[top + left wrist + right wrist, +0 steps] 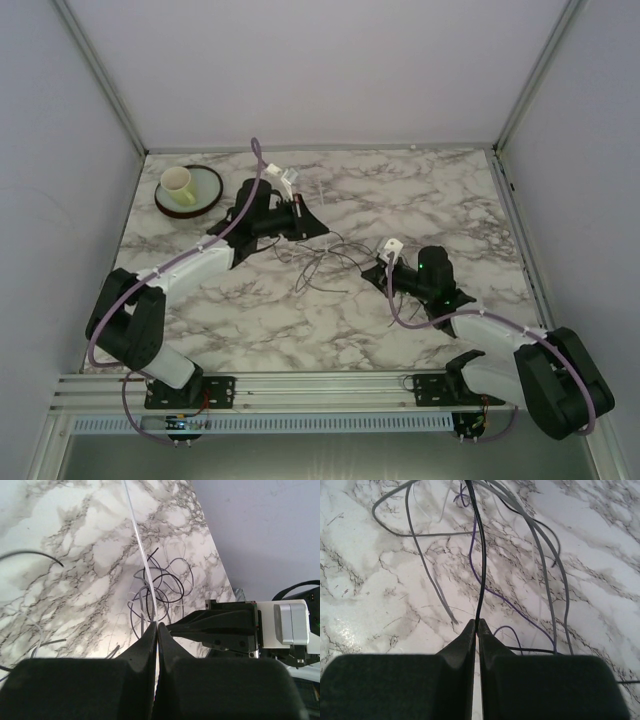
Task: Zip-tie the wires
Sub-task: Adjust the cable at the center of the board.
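A marble surface (420, 195) carries a round plate (208, 199) in its far left corner, and a pale cup (177, 183) stands on that plate. The wires (322, 258) lie to the right of the plate and nearer the arm bases, about mid-surface, in loose thin loops and curls of black, grey and purple.

The left pincer (156, 627) sits between the plate and the wires, its tips pointing away from the plate at the edge of the tangle. Its fingers (145, 645) are pressed together, and a thin, clear zip tie (140, 545) comes out of the closed tips. In the left wrist view the tie runs in a straight line up and out of the top of the picture, crossing the tangled loops.

The right pincer (476, 624) is on the side of the wires away from the plate, aimed back toward it. Its fingers are closed as well, clamped on one black wire (479, 570) that rises straight from the tips to the top of the right wrist view. Grey strands (555, 570) curve past on either side of it, and a purple strand (485, 587) passes under it against the marble.

Seen from the left wrist, the right pincer's tips come in from the right, close to the left pincer's tips; whether they touch cannot be told.
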`<state>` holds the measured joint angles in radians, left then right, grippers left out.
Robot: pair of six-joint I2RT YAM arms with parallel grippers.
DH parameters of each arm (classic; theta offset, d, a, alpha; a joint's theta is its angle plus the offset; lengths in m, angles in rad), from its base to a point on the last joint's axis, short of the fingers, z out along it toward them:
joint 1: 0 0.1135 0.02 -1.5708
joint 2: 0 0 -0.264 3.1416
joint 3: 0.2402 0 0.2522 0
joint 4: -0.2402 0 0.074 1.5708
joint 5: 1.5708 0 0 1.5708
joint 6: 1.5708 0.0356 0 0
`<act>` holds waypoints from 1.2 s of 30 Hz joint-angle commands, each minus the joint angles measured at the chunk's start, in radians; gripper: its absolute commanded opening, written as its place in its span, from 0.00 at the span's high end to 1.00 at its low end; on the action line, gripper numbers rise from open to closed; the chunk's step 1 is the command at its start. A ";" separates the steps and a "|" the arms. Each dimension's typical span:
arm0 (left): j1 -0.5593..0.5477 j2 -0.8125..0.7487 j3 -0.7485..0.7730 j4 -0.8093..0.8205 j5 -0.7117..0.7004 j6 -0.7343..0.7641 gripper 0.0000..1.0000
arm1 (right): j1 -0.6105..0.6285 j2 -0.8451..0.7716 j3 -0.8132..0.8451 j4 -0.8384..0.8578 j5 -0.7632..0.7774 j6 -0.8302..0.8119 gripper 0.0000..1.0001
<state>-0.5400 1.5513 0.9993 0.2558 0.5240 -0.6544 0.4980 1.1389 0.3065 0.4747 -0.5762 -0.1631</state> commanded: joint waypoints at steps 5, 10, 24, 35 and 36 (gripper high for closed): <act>0.049 -0.076 0.033 -0.071 0.021 0.042 1.00 | -0.024 -0.068 -0.046 0.069 0.040 0.077 1.00; 0.068 -0.082 0.063 -0.095 0.028 0.053 1.00 | -0.030 -0.076 -0.066 0.084 0.059 0.109 1.00; 0.125 -0.093 0.131 -0.157 0.036 0.078 1.00 | -0.069 -0.110 -0.138 0.143 0.093 0.187 1.00; 0.153 -0.089 0.175 -0.187 0.037 0.101 1.00 | -0.091 -0.112 -0.162 0.173 0.111 0.223 1.00; 0.155 -0.089 0.180 -0.195 0.036 0.105 1.00 | -0.093 -0.113 -0.165 0.174 0.114 0.225 1.00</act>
<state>-0.3962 1.4971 1.1332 0.0803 0.5423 -0.5686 0.4213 1.0378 0.1551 0.5964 -0.4698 0.0391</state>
